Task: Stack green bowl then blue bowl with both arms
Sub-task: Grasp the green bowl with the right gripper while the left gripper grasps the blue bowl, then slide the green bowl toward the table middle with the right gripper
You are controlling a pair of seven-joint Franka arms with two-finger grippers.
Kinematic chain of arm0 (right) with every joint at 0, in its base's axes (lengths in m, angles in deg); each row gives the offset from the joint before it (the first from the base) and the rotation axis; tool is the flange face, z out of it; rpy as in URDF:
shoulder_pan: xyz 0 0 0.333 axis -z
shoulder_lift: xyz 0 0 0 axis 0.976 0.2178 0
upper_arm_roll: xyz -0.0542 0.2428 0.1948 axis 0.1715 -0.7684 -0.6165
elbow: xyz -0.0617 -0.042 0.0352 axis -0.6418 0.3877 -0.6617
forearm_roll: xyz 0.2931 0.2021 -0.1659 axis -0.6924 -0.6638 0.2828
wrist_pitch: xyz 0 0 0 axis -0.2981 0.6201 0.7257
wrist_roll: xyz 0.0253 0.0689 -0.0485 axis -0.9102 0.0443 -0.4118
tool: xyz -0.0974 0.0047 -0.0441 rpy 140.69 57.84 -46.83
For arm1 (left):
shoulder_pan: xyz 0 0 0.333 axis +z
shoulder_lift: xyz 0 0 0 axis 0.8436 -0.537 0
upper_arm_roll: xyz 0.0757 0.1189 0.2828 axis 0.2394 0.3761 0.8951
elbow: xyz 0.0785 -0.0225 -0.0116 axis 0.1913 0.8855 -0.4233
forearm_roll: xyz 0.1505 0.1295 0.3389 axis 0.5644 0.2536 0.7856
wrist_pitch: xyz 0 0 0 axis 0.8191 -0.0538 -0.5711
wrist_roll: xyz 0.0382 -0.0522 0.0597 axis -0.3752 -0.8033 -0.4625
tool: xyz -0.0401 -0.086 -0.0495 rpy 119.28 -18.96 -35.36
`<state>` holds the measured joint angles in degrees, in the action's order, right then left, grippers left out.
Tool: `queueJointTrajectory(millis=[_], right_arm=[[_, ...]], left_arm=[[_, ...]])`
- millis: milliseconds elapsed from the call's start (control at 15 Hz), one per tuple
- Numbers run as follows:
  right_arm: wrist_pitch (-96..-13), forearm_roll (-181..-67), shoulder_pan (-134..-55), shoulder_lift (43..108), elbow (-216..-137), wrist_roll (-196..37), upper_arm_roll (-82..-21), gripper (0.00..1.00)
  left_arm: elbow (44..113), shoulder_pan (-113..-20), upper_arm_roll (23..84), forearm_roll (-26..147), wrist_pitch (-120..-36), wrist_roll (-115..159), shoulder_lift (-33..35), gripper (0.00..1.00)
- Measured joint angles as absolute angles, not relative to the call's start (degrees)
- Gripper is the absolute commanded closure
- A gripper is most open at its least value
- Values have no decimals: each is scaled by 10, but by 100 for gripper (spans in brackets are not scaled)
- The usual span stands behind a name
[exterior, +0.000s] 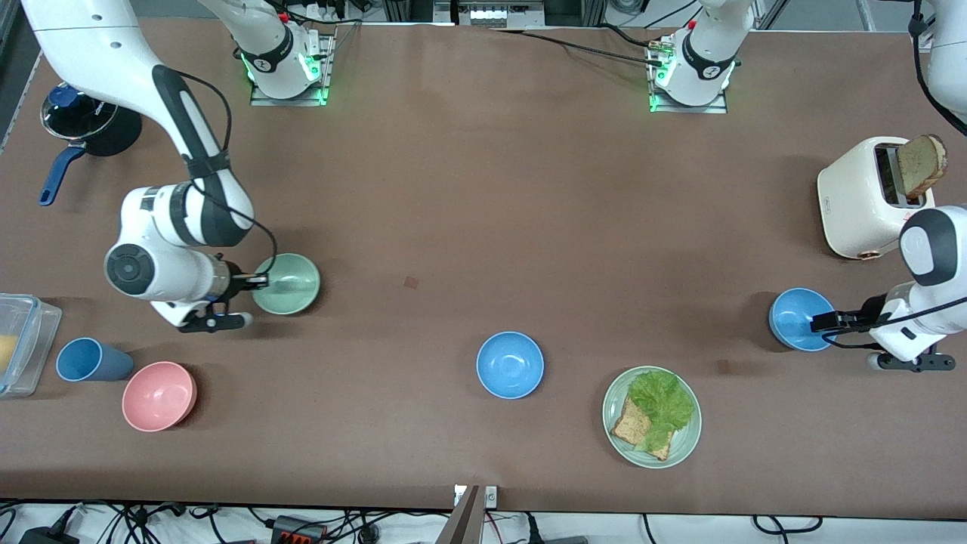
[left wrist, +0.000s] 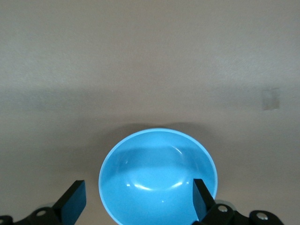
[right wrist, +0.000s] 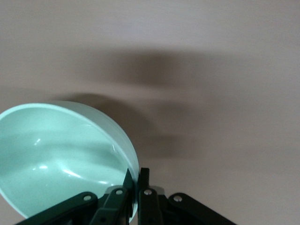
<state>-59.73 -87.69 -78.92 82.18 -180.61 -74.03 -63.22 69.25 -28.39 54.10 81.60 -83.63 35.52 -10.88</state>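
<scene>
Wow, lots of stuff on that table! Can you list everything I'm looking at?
green bowl: one, pale mint, toward the right arm's end, rim pinched by the right gripper.
blue bowl: one, sky blue, toward the left arm's end, by the left gripper.
second blue bowl: one, sky blue, mid-table.
pink bowl: one, beside the blue cup.
green plate: one, with lettuce and toast, nearer the front camera than the second blue bowl.
toaster: one, cream, bread slice sticking out.
pot: one, dark with blue handle.
clear container: one, at the table's edge.
right gripper: shut on the green bowl's rim.
left gripper: open above the blue bowl.
</scene>
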Motion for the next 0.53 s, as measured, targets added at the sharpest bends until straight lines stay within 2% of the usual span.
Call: queueJointTrajectory(millis=[200, 333, 467, 533], right_arm=[[-587, -895, -809, 821, -1786, -658, -703, 100], [-587, -896, -861, 821, -1775, -586, -720, 100], [-589, -899, -923, 823, -1770, -520, -721, 100], [-594, -900, -947, 826, -1770, -493, -721, 100]], left_arm=[[716, -274, 541, 847, -876, 355, -110, 0], [734, -266, 541, 853, -897, 360, -111, 1], [745, -258, 542, 853, -923, 385, -118, 11], [749, -252, 542, 853, -936, 396, -125, 24]])
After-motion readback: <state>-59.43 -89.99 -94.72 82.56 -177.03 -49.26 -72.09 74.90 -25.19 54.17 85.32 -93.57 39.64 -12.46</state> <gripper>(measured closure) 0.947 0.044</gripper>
